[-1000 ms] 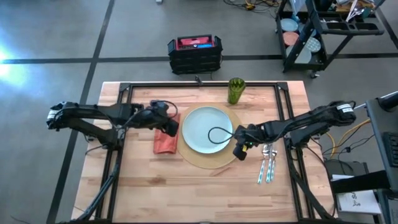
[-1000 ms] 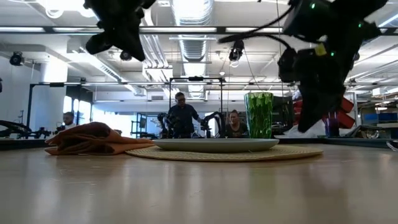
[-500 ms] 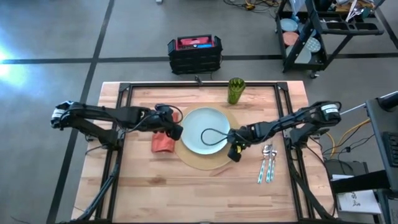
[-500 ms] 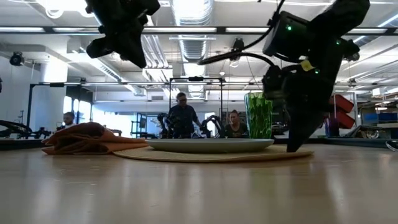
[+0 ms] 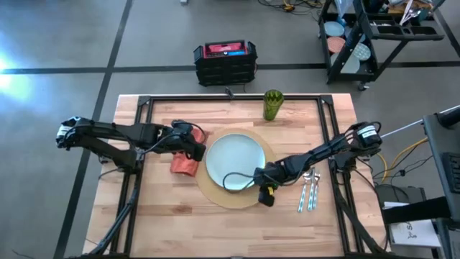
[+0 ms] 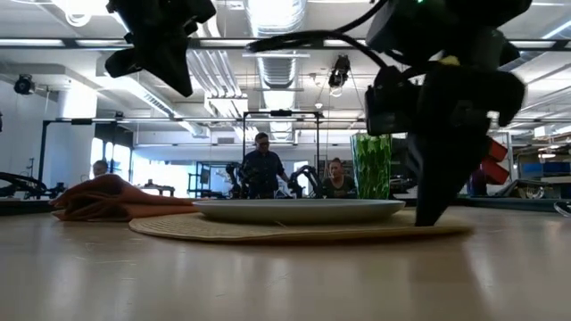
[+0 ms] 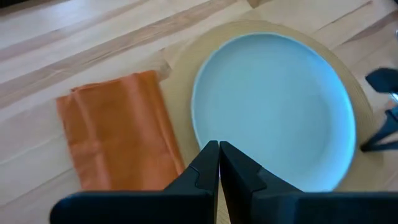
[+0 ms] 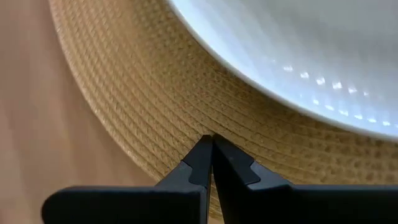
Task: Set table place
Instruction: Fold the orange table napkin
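Pinching placemat [image 8: 155,118] rim – right gripper [image 8: 210,144], plate [image 8: 298,56] just beyond

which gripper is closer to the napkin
Left. The left gripper hovers between the napkin and the plate; the right gripper is across the plate, on the placemat's edge.

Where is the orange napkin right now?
In the high view the orange napkin lies on the table's left half, just off the placemat's left edge, partly under the left gripper.
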